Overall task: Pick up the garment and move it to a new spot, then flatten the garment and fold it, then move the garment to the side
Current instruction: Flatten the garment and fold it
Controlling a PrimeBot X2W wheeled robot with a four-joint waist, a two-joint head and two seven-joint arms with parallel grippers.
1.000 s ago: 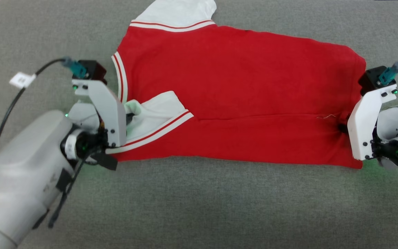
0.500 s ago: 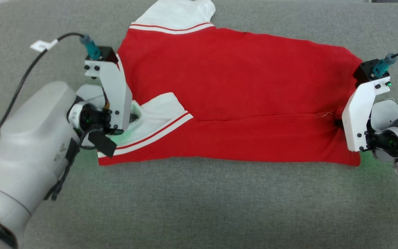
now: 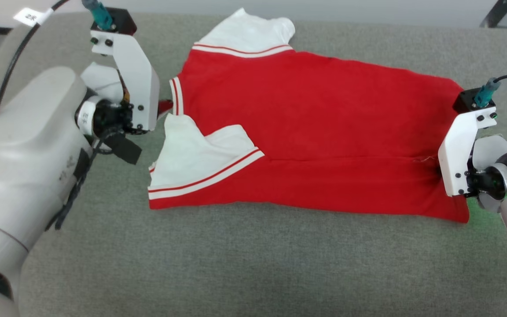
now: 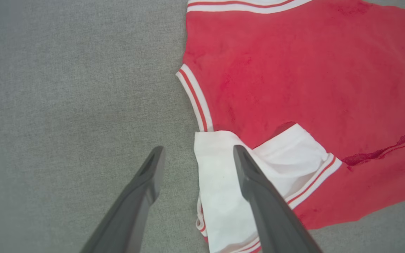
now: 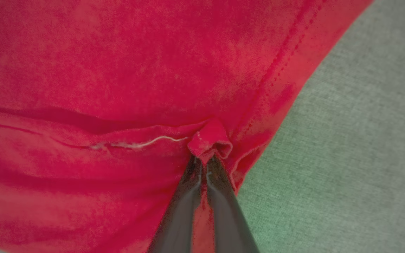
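Jaws of the left gripper point(image 4: 198, 149) are spread wide with nothing between them, raised well above the outer edge of the near white sleeve point(image 4: 220, 189), while those of the right gripper point(image 5: 203, 160) are pressed together on a small pucker of red cloth at the hem. The garment point(image 3: 315, 132) is laid flat and sideways on the grey padded surface point(image 3: 253, 264), collar end towards the left arm and hem towards the right. Its near long edge is turned over onto the body, and 1 sleeve is laid on top. The hem pinch is just starting to be released. Farther off, the other sleeve point(image 3: 253, 33) is left sticking out, so 1 more fold is probably needed.
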